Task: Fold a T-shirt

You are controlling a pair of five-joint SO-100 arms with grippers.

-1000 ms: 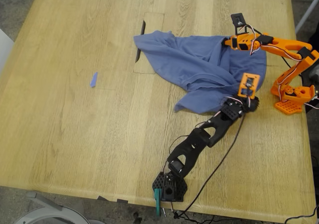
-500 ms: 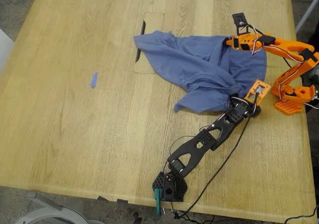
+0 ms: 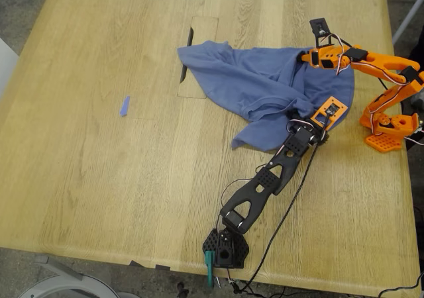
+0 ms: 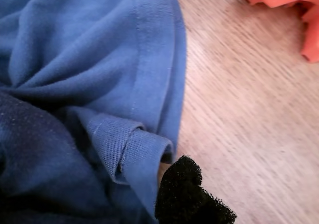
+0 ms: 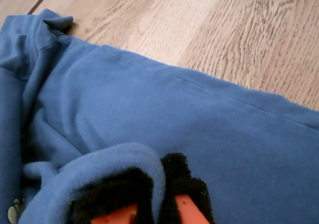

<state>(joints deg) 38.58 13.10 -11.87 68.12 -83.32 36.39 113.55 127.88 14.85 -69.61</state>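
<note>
T-shirt (image 3: 265, 89) lies crumpled on the counter (image 3: 99, 179), bunched toward the exterior view's right, nowhere near flat.

My second pincer (image 5: 162, 184), on the orange arm, is clamped on a rolled fold of the shirt, cloth wrapped over one padded finger.

My first pincer (image 4: 172, 171), on the black arm, sits at a hem curl at the shirt's near edge; only one black pad shows, so I cannot tell if it is closed or gripping.

Risks:
- Second pincer likely holds several layers, so pulling could drag the whole heap instead of spreading it.
- First pincer may catch only the rolled hem and slip off.
- Both arms are close together and could collide.
- Purple strip (image 3: 124, 106) is well apart, no issue.
</note>
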